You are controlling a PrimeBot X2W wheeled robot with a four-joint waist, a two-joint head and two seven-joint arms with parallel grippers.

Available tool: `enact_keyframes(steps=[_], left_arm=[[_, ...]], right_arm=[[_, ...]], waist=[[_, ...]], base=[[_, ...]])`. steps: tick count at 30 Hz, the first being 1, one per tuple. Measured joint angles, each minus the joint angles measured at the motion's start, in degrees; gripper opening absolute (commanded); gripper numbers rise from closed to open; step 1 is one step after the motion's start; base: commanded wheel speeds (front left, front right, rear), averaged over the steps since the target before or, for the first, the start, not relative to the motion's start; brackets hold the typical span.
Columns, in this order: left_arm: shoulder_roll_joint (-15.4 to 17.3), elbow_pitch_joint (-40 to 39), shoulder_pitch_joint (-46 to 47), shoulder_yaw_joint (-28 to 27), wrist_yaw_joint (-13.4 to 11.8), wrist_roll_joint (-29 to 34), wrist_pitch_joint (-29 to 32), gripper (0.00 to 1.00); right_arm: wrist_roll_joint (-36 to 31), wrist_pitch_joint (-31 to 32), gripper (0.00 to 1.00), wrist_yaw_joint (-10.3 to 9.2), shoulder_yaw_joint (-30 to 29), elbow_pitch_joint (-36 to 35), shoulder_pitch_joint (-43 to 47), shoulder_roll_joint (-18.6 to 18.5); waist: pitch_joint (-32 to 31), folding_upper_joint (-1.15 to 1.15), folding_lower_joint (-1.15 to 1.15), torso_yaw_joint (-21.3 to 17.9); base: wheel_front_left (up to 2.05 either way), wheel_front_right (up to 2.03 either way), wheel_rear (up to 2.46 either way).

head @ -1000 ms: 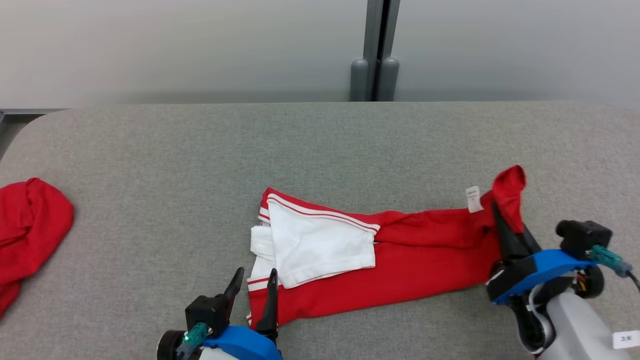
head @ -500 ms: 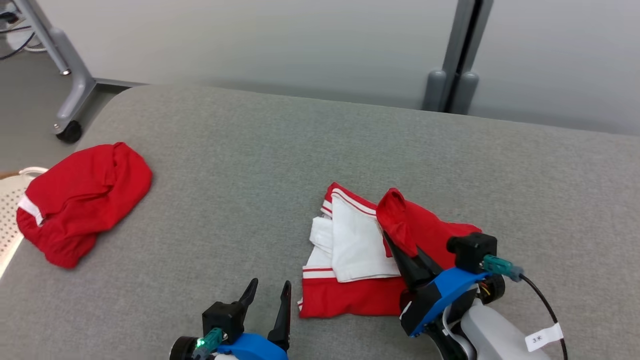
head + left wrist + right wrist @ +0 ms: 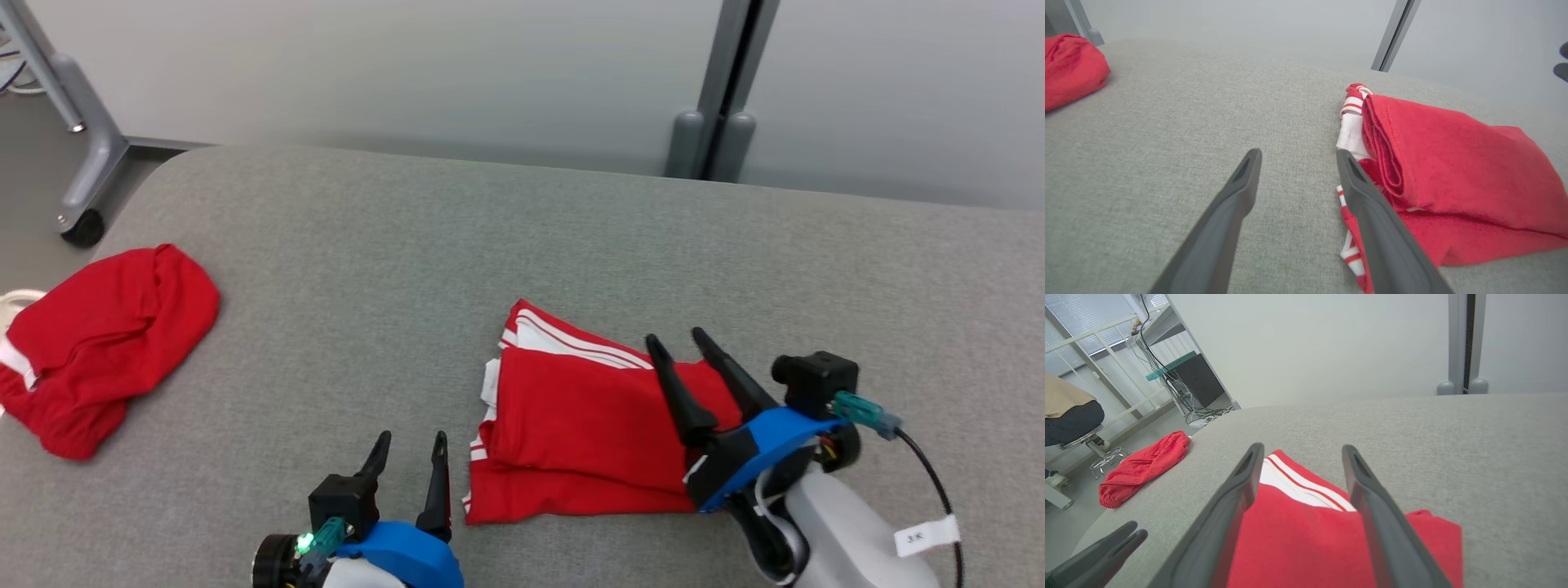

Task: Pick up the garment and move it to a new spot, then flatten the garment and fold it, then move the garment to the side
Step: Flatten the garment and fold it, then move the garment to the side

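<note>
Grey table (image 3: pixel 392 237) now shows the garment (image 3: pixel 571 408) folded over, right fingers (image 3: pixel 680 392) released from it, left fingers (image 3: pixel 436 490) spread

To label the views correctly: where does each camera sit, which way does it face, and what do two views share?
Head view: on the head, facing down at the table; left gripper and right gripper show, open.
Left wrist view: on the left wrist, facing along its fingers; folded garment at their right.
Right wrist view: on the right wrist, facing over the folded garment; its fingers and the left gripper show.
All three share the crumpled red garment at the table's left end.
</note>
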State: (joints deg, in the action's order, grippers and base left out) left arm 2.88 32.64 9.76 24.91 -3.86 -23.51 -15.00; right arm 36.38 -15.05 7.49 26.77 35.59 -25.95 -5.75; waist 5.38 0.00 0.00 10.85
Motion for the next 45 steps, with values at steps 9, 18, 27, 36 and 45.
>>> enact_keyframes(steps=[9, 18, 27, 36, 45], left_arm=[[0.0, -3.7, -2.2, -5.4, -1.4, 6.6, 0.0, 1.0], [0.0, -6.2, -7.3, -10.0, -1.6, 9.5, 0.0, 1.0], [0.0, -6.9, -9.5, -11.2, -1.4, 9.7, 0.0, 1.0], [0.0, -7.2, -8.7, -9.2, -1.1, 9.5, 0.0, 1.0], [0.0, -7.3, -6.6, -5.3, -1.5, 9.0, 0.0, 1.0]], right_arm=[[-13.3, 0.0, 1.0, -0.01, -16.9, -1.4, 8.3, -1.3], [-20.1, 0.0, 1.0, 0.0, -23.3, -0.9, 14.3, 1.6], [-20.6, 0.0, 1.0, 0.0, -23.1, 0.8, 15.9, 2.6], [-19.9, 0.0, 1.0, -0.01, -20.5, 2.4, 15.2, 2.7], [-16.5, 0.0, 1.0, 0.0, -17.9, 7.9, 7.9, 2.9]], waist=[[-1.8, 0.0, 0.0, -6.8], [-4.9, -0.01, -0.01, -11.3], [-6.0, -0.01, -0.01, -12.3], [-4.7, -0.01, -0.01, -9.7], [-1.1, 0.0, 0.0, -3.1]], base=[[0.0, 0.0, 0.0], [0.0, 0.0, 0.0], [0.0, 0.0, 0.0], [0.0, 0.0, 0.0], [0.0, 0.0, 0.0]])
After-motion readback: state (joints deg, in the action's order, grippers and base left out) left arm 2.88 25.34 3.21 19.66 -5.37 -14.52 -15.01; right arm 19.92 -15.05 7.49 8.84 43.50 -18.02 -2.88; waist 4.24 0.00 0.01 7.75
